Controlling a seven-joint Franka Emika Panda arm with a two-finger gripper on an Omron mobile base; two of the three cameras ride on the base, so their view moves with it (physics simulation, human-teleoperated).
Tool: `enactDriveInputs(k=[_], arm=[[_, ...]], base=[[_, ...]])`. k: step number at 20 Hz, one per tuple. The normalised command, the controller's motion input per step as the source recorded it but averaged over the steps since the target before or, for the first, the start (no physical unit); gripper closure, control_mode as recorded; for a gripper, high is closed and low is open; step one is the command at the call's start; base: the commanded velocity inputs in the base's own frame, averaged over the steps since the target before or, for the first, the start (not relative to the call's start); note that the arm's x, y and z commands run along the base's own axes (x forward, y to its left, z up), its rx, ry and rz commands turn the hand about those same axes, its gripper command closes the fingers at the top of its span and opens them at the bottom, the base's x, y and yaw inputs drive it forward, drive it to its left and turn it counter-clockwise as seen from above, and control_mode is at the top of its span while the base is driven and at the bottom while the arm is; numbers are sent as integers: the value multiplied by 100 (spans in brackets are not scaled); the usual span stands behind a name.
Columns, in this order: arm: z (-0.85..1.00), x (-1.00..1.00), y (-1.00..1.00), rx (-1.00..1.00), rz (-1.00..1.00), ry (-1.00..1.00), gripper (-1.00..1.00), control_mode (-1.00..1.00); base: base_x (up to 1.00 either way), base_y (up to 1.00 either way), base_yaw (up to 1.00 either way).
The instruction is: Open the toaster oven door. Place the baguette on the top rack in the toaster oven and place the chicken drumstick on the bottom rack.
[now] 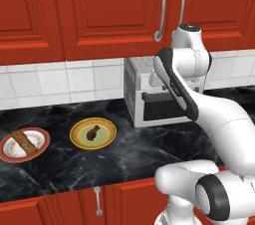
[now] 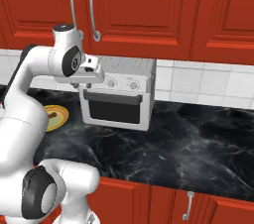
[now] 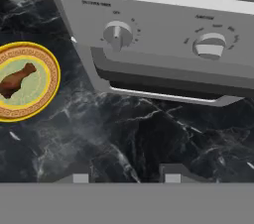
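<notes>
The silver toaster oven stands on the black counter against the tiled wall. Its door with the dark window stands upright and closed, so the racks are hidden behind it. My gripper hovers just above and in front of the oven's upper left corner. It is open, with nothing between its tips, and points down at the door handle. The chicken drumstick lies on a yellow plate left of the oven. The baguette rests on a red-rimmed plate farther left.
Red wall cabinets with long silver handles hang above the oven. Three round knobs sit on the oven's front strip. Bare black marble counter stretches right of the oven. Red base cabinets run below the counter edge.
</notes>
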Motion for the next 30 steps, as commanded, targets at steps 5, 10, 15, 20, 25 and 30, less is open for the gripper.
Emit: enactDriveInputs(k=[5, 10, 15, 20, 25, 30], arm=[[-34, -36, 7, -7, 0, -12, -100, -100], [-89, -47, 10, -42, 11, -42, -100, -100], [-25, -1, 19, -52, 15, -47, -100, -100], [8, 25, 24, -47, 4, -19, -100, -100], [49, 37, 3, -43, 1, 3, -100, -100], [-1, 35, 2, -24, 0, 10, -100, -100]], base=[[0, 0, 0], [0, 0, 0], [0, 0, 0], [0, 0, 0], [0, 0, 0], [0, 0, 0]])
